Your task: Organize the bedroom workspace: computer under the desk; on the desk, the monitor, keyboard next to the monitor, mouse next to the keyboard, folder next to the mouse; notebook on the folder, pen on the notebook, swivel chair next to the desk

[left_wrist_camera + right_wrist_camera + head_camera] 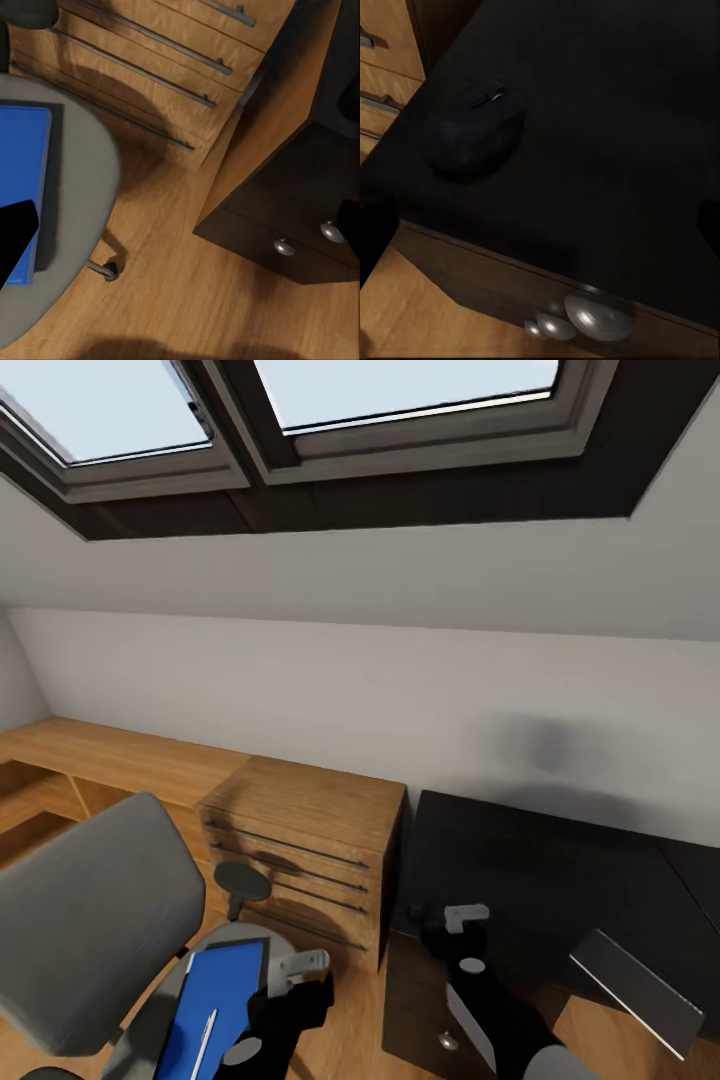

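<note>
Right pincer [468, 940] hovers released over the mouse [476, 127] on the black surface [540, 880].
Left pincer [285, 985], released, hangs beside the blue folder [215, 1000] on the swivel chair [85, 920].

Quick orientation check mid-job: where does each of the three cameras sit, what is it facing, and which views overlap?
Head view: from the head, looking forward and down at the swivel chair, folder, wood cabinet and desk; both arms show.
Left wrist view: on the left arm, looking down at the chair seat and floor; a dark fingertip shows.
Right wrist view: on the right arm, over the desk edge and mouse.
Head and left wrist views share the folder.
</note>
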Robot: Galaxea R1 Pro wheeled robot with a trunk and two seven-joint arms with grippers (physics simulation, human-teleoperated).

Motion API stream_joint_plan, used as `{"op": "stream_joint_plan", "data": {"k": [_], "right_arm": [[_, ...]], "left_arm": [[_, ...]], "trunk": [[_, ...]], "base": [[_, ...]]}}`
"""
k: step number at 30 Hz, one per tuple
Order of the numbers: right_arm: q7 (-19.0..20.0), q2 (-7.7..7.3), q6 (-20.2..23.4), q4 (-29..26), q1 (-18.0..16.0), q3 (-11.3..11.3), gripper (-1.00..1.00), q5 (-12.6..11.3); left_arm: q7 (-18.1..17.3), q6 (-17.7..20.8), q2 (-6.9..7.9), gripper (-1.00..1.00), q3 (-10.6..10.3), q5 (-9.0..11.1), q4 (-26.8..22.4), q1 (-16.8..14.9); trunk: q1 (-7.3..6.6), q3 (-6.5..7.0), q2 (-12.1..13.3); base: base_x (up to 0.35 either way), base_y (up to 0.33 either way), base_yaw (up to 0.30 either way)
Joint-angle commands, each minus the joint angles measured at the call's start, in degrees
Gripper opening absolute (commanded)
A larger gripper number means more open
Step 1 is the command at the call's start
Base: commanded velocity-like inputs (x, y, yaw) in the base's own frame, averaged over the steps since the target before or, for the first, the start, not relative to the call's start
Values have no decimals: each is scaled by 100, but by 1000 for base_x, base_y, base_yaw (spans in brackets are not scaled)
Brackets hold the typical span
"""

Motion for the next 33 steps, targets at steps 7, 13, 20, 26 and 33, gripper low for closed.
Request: {"op": "stream_joint_plan", "data": {"k": [7,13,20,26,33], "right_arm": [[-53,-4,-119,272,-17,45,100,-47],[-53,-3,-136,310,-19,45,100,-46],[-52,5,-136,305,-19,53,100,-46],[-44,14,-136,305,-19,66,100,-55],[-39,21,-136,298,-19,76,100,-55]], "left_arm": [[110,-289,303,100,-473,22,-295,-8],[130,-438,371,100,-628,23,-349,-7],[137,-443,364,100,-634,33,-344,-6],[135,-434,356,100,-634,58,-334,-6],[135,-435,356,100,-634,62,-334,-6]], "trunk": [[2,-10,-9],[2,-10,-9],[2,-10,-9],[2,-10,-9],[2,-10,-9]], "base": [[0,0,0],[142,64,0],[145,48,0],[112,2,0],[7,2,0]]}}
